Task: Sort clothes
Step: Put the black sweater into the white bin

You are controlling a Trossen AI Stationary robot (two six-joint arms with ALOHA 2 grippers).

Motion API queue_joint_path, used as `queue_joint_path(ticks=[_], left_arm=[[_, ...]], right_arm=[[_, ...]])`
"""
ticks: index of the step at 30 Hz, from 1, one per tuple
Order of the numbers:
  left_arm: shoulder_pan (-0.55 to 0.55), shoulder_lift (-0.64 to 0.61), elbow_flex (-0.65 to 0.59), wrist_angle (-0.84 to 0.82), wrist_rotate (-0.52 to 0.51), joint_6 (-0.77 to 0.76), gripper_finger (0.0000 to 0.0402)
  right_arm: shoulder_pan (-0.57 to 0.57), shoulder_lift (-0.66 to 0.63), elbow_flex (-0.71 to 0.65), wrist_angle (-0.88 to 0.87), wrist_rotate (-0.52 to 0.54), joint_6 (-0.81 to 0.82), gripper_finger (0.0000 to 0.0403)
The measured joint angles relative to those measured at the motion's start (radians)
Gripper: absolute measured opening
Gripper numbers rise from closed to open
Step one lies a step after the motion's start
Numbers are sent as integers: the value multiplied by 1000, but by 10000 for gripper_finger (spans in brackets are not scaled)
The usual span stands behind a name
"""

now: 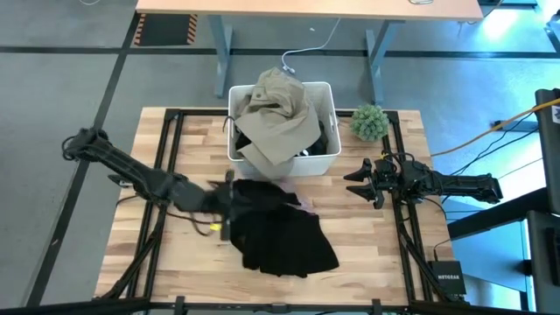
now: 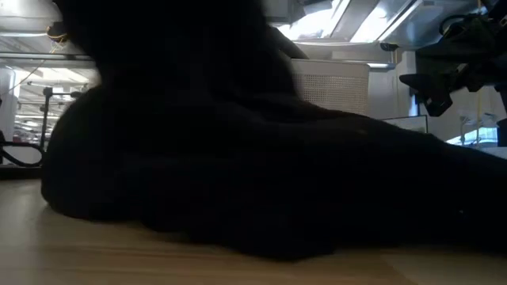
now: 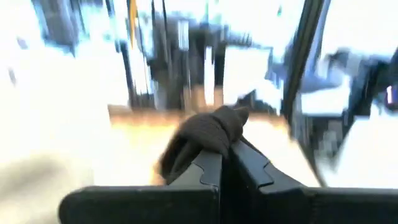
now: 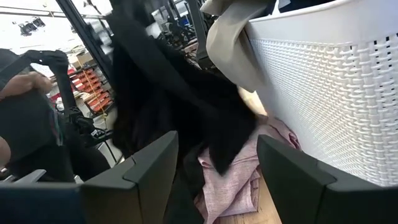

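A black garment (image 1: 284,236) lies in front of the white bin (image 1: 325,160), and its bulk fills the low view (image 2: 238,158). My left gripper (image 1: 233,196) is shut on its left part. In the right wrist view its raised part (image 4: 155,93) hangs dark above a mottled pink garment (image 4: 239,177), which lies on the table against the bin's wall. A khaki-beige garment (image 1: 278,118) is heaped in the bin and droops over its near rim. My right gripper (image 1: 360,180) waits open at the table's right, with nothing between its fingers. My left gripper pinches a bunched fold of the black garment (image 3: 214,132) between its two fingers (image 3: 210,169). The bunch sticks out past the fingertips. The fingers come about level from the table's left. The held part is raised; the rest hangs down and spreads on the table (image 1: 293,249).
A small green fuzzy plant (image 1: 369,122) stands right of the bin at the table's far right. A black frame rail (image 1: 171,157) runs along the tabletop's left side. Bare wood shows at the near left (image 1: 166,254) and near right (image 1: 367,245).
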Motion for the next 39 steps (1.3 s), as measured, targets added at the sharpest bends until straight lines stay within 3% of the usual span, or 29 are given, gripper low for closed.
queue_joint_path(ticks=[8,13,16,20,27,34,39], left_arm=[[138,-131,2,698,-1,525,9],[297,-152,66,825,69,586,4],[399,-125,168,778,148,523,5],[518,-48,344,598,230,468,3],[696,159,635,278,292,426,3],[847,309,668,-60,296,476,14],[915,399,670,-279,295,406,34]], right_arm=[[0,0,0,0,0,0,237],[0,0,0,0,0,0,237],[0,0,0,0,0,0,237],[0,0,0,0,0,0,237],[0,0,0,0,0,0,237],[0,0,0,0,0,0,237],[0,0,0,0,0,0,237]])
